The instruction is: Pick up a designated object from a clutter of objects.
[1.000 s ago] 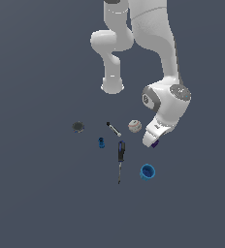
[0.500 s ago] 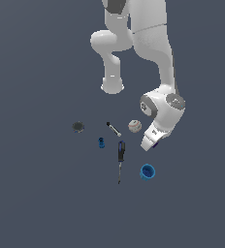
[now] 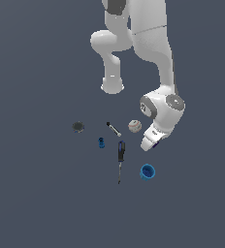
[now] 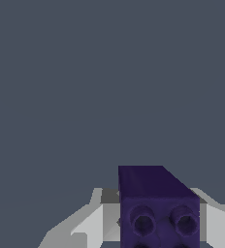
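The designated object [image 4: 158, 201] is a small dark purple block with two round holes in its near face. In the wrist view it sits between the two pale fingers [image 4: 88, 225] of my gripper [image 4: 155, 227], which is shut on it. In the exterior view the gripper [image 3: 149, 144] points down toward the exterior view's left, just right of the white baseball [image 3: 135, 126] and above the blue cup [image 3: 147, 171]. Only a purple sliver of the block [image 3: 156, 143] shows there. The rest of the clutter of objects lies to the exterior view's left of the gripper.
On the grey floor lie a screwdriver [image 3: 120, 154] with a black-blue handle, a thin marker-like stick [image 3: 114, 129], a small blue cylinder [image 3: 101, 142] and a dark disc [image 3: 78, 127]. The arm's white base [image 3: 112, 86] stands behind them.
The wrist and gripper have swung toward the exterior view's left and slightly lower, nearer the baseball and cup. The clutter on the floor has not moved.
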You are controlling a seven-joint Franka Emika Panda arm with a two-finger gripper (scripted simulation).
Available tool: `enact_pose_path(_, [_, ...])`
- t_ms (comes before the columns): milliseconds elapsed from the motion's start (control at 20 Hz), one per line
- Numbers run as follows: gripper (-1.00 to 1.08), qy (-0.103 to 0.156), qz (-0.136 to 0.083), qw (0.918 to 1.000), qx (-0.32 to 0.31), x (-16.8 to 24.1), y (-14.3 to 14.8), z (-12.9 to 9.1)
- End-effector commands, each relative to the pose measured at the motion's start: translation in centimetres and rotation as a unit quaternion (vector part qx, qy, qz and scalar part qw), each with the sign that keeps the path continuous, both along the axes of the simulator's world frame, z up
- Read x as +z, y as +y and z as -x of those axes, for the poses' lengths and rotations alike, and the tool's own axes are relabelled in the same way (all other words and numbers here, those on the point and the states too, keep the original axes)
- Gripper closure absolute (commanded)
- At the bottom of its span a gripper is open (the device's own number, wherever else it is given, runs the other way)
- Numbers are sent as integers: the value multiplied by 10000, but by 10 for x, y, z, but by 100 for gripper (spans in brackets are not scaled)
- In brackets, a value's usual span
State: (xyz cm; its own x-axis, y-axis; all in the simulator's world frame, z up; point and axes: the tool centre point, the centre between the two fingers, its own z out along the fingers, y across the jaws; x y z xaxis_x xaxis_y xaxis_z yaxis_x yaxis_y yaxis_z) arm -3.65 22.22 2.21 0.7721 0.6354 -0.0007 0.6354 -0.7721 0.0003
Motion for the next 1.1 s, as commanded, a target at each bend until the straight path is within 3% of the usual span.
enact_pose_path(0, [108,0,-1,10000,2,0,0,0])
enact_pose_path(550, [108,-3,-1,10000,1,20,1,-10])
enact_pose_path(1050, [108,3,-11,10000,8,88,3,-42])
